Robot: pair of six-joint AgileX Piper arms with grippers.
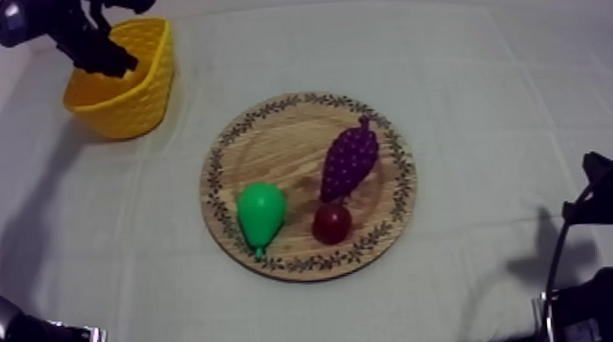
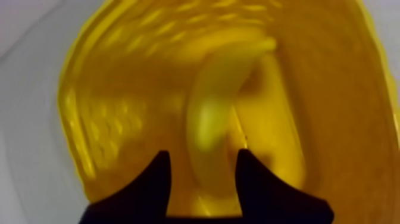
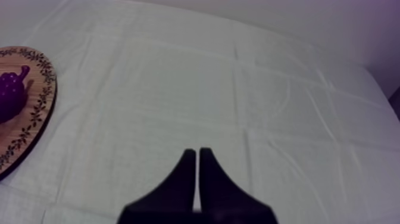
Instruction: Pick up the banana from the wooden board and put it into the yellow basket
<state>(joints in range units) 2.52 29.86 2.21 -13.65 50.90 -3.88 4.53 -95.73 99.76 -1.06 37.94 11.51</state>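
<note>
Grey-white cloth covers the table (image 1: 487, 93) as the left end effector (image 2: 202, 154) hovers over the yellow basket (image 1: 132, 102), fingers released around the banana (image 2: 211, 113) lying inside. Likely light, stiff and slick, the banana suits a mid-curve grip. The right end effector (image 3: 197, 152) rests clenched, empty.

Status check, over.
Left gripper over yellow basket, banana down inside it, release unconfirmed. Right gripper shut, at rest. Nothing in the way.
</note>
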